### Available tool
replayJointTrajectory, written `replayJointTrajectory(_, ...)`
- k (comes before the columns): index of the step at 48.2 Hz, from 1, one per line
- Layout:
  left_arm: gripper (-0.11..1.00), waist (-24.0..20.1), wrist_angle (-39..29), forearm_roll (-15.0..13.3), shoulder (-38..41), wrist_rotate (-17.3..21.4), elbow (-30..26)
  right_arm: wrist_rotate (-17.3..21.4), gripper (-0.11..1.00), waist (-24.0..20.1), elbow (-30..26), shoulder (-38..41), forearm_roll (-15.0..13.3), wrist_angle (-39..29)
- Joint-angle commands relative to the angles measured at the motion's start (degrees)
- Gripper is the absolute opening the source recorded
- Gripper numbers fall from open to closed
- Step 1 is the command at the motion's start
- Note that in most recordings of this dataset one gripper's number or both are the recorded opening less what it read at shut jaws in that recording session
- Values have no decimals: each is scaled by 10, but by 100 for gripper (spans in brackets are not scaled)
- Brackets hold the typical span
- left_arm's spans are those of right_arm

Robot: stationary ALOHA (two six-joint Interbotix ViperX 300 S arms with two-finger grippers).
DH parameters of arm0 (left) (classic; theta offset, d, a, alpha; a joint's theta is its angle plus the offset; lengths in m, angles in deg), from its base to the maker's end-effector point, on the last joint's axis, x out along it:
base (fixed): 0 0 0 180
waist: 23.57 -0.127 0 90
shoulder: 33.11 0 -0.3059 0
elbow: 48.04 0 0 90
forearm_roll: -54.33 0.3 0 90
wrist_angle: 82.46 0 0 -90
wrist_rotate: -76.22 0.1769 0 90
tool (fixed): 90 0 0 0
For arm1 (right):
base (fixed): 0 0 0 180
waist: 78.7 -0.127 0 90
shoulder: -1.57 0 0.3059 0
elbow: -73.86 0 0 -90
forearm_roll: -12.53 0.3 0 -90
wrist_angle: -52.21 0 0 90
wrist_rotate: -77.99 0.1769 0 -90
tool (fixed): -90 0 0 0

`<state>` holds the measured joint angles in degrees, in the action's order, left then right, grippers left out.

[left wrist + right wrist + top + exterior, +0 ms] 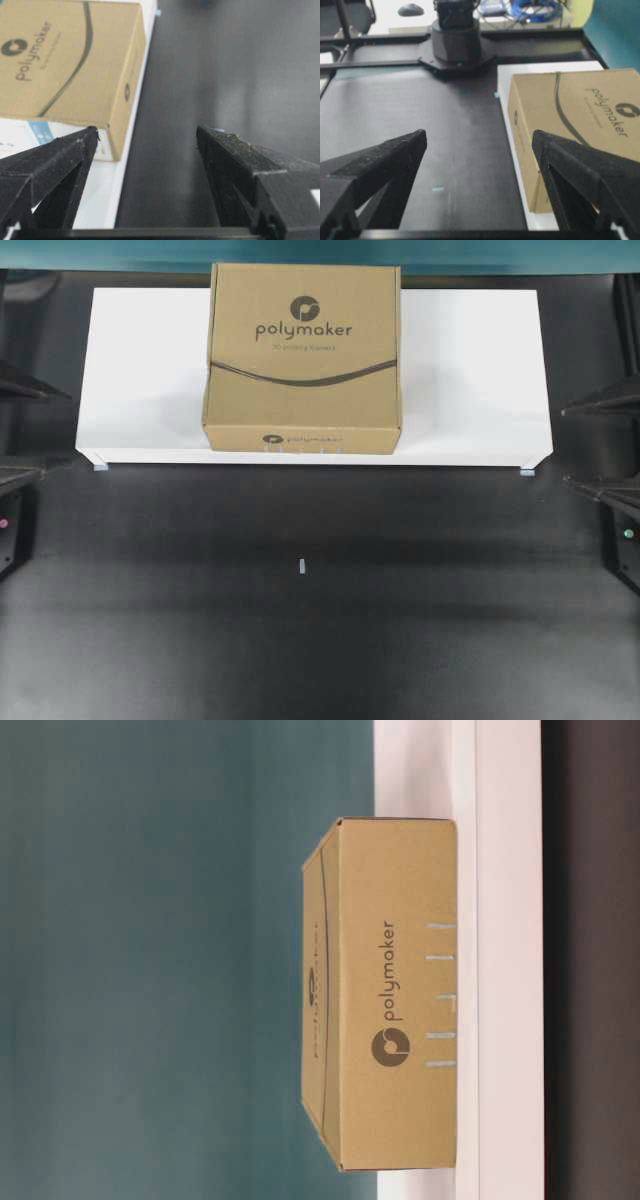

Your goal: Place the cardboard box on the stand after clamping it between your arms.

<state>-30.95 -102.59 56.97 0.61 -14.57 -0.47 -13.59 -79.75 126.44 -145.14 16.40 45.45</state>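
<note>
The cardboard box (303, 355) reads "polymaker" on its top and again on its front side

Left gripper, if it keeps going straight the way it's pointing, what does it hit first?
The left gripper is open. Its left finger lines up with the box corner on the stand, probably first contact; the other faces bare table.

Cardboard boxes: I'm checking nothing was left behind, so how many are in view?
1. The box sits on the stand, near its middle, both grippers apart from it. None other shows, though the views miss some table.
</note>
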Motion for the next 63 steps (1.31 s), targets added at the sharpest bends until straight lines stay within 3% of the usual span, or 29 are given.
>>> replayJointTrajectory(1, 77, 1, 6, 0, 3, -1, -6, 4, 82, -2, 0, 3, 0, 3)
replayJointTrajectory(63, 77, 1, 5, 0, 2, -2, 7, 4, 82, 4, 16, -11, -2, 3)
